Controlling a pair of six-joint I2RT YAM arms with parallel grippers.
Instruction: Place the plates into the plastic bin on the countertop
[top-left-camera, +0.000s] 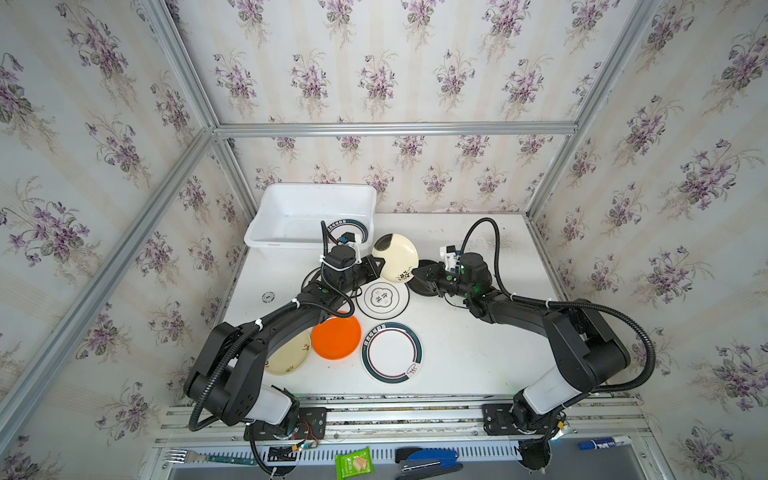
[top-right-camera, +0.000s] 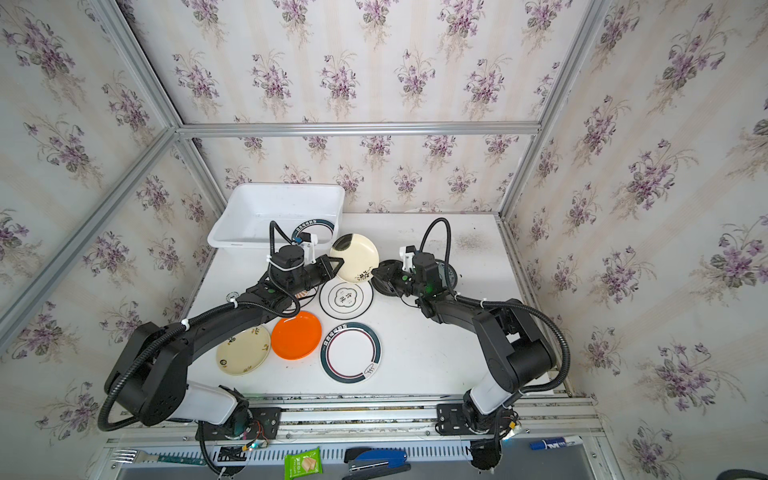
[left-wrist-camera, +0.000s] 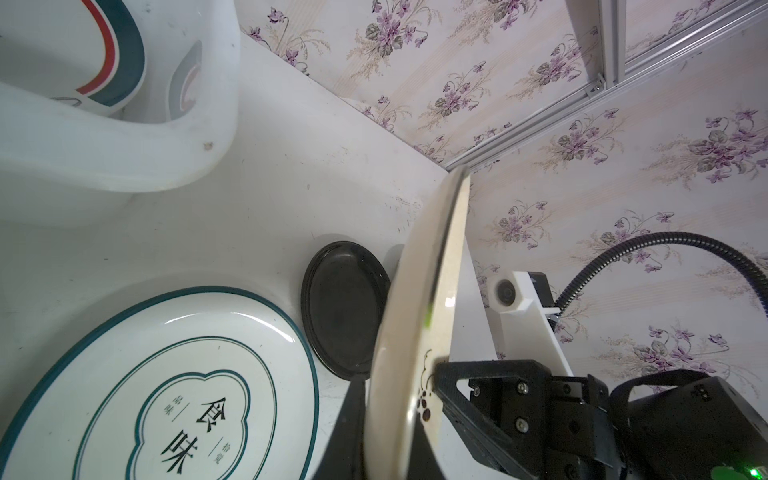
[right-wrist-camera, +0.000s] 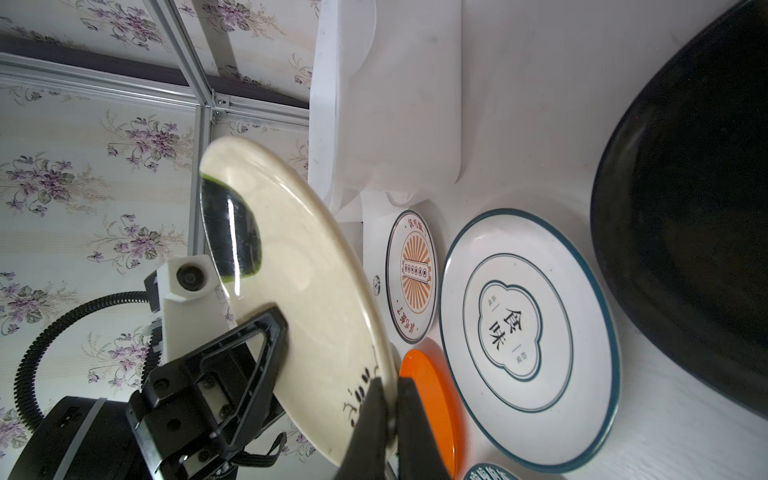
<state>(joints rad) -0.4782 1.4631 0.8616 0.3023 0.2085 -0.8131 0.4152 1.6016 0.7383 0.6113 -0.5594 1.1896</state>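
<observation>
Cream plate (top-left-camera: 395, 255) is up off the worktop (top-left-camera: 478, 353), mid-scene, just beside the near right corner of the plastic bin (top-left-camera: 291, 208) and outside it. It's tilted, glazed face upward. The edge with the black patch is raised and lies nearest the bin, and the edge with the dark berry sprig is lower, toward the right arm. From the left wrist camera it shows almost edge-on.

The left arm reaches out from its near base, forearm slanting in to the centre, and the left claw (top-left-camera: 379, 264) points right. The right arm comes in with its elbow high, forearm running left, and the right claw (top-left-camera: 415, 272) points left. The two meet nose to nose across the plate.

Both are clamped on it! The left claw bites the rim on its own side, one triangular finger flat on the face. The right claw nips the rim by the sprig.

Flat on the worktop below:
- the emblem plate (top-left-camera: 382, 297)
- the black plate (top-left-camera: 424, 286), under the right claw
- the orange plate (top-left-camera: 336, 336)
- the teal-banded plate (top-left-camera: 392, 352)
- the floral plate (top-left-camera: 289, 353) and the sunburst plate (right-wrist-camera: 411, 276), both partly under the left arm

One more banded plate (top-left-camera: 353, 226) sits in the bin's near right corner
</observation>
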